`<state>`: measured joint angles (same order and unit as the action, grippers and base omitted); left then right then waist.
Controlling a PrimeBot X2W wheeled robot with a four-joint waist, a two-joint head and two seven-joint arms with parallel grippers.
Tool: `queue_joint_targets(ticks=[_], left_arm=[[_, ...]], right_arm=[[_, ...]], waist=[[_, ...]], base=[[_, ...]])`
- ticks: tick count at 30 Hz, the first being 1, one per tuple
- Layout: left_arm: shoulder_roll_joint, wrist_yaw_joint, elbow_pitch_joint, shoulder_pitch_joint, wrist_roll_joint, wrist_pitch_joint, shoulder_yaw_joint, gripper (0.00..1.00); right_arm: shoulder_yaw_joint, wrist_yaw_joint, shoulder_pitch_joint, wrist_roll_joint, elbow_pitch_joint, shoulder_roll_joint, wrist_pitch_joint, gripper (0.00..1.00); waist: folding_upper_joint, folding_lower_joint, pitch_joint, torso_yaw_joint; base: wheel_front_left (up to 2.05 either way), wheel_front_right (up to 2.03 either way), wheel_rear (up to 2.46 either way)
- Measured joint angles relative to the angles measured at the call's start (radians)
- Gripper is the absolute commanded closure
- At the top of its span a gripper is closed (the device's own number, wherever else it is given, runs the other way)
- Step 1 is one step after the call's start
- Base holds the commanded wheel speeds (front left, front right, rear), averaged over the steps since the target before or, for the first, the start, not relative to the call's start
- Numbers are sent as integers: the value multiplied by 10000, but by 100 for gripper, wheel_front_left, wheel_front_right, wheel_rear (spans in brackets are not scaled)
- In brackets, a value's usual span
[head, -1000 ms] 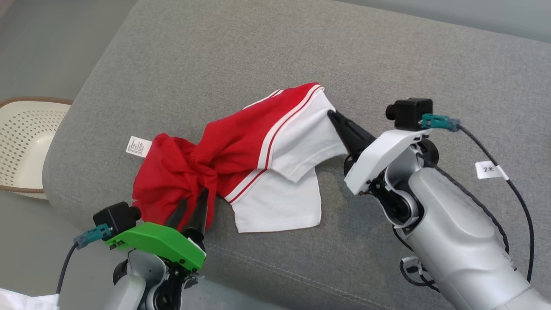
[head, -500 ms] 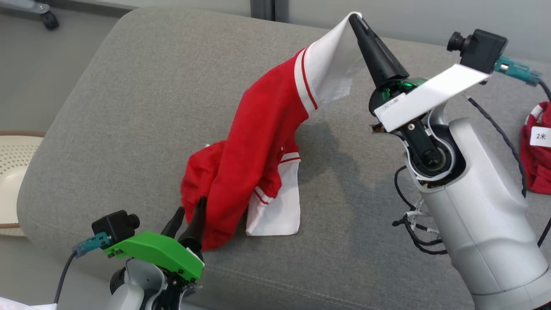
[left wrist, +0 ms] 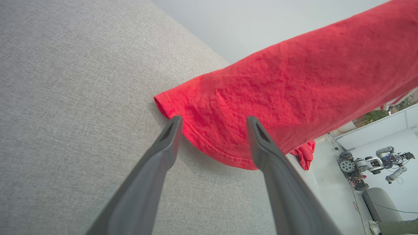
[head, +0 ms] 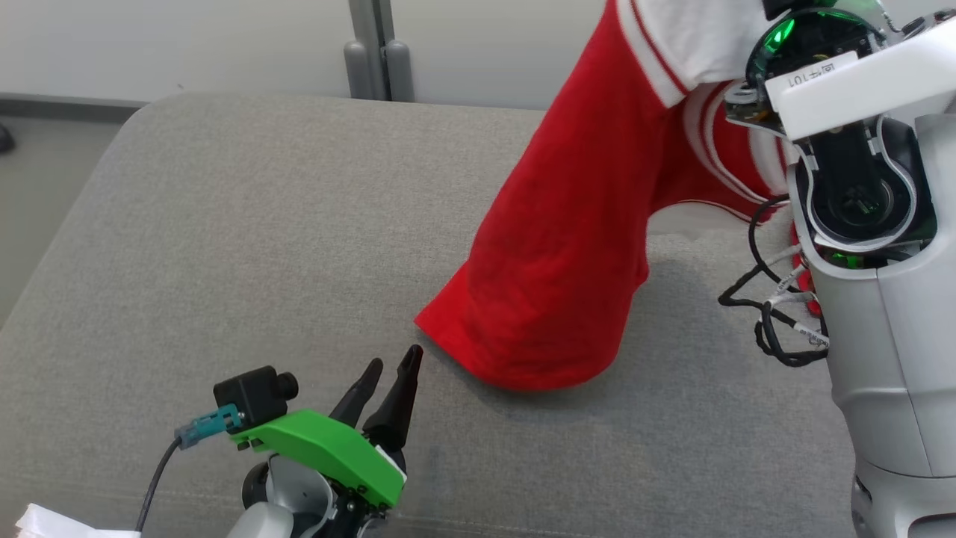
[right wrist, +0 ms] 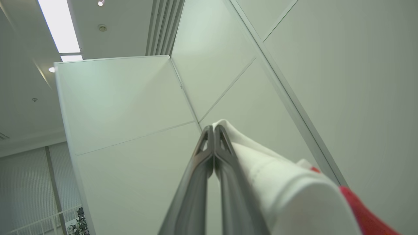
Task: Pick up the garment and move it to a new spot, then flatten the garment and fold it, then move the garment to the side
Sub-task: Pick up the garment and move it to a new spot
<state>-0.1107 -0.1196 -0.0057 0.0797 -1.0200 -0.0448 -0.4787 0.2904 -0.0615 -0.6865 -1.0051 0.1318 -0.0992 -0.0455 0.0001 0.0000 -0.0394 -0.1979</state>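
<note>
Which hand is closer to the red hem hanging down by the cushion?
Left. The open left hand sits just short of the hem, not touching it. The right hand is shut on the garment by its white end, high above the hem.

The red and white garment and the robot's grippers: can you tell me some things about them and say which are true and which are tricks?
1. The right gripper is shut on the white part of the garment. True.
2. The left gripper is holding the red hem. False: it is open, and the hem lies just past its fingertips.
3. The garment lies flat on the cushion. False: it hangs from the right gripper, and only its lower red end reaches down to the cushion.
4. The cushion is gray. True.
</note>
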Motion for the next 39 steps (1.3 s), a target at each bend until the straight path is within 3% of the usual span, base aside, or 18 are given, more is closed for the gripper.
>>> queue_joint_targets(ticks=[4,13,18,23,30,35,39], left_arm=[[33,0,-284,-179,-2,-86,-104,0],[48,-50,-756,-402,0,-253,-280,0],[75,-50,-1022,-403,42,-430,-397,0],[65,-52,-1206,-428,278,-441,-297,0],[-21,-52,-1486,-431,477,-690,-115,0],[-12,-52,-1797,-366,560,-878,-205,0],[65,-52,-1847,-61,570,-1055,-472,0]], right_arm=[[-36,591,52,121,40,-228,-343,100],[458,1271,450,-360,1906,100,-802,100],[453,1645,490,-562,3229,217,-796,100],[439,1824,668,-654,3703,293,-748,100],[-199,1952,1816,-286,2731,326,-543,100],[-1753,1950,3020,477,330,372,-165,100],[-2661,1950,3065,1104,-959,382,115,100]], waist=[[0,0,224,424],[0,0,434,1256],[0,0,338,1297],[0,0,151,1136],[0,0,-376,896],[0,0,-1019,675],[0,0,-1428,449]], base=[[0,0,0],[0,0,0],[0,0,0],[0,0,0],[0,0,0],[0,0,0],[0,0,0]])
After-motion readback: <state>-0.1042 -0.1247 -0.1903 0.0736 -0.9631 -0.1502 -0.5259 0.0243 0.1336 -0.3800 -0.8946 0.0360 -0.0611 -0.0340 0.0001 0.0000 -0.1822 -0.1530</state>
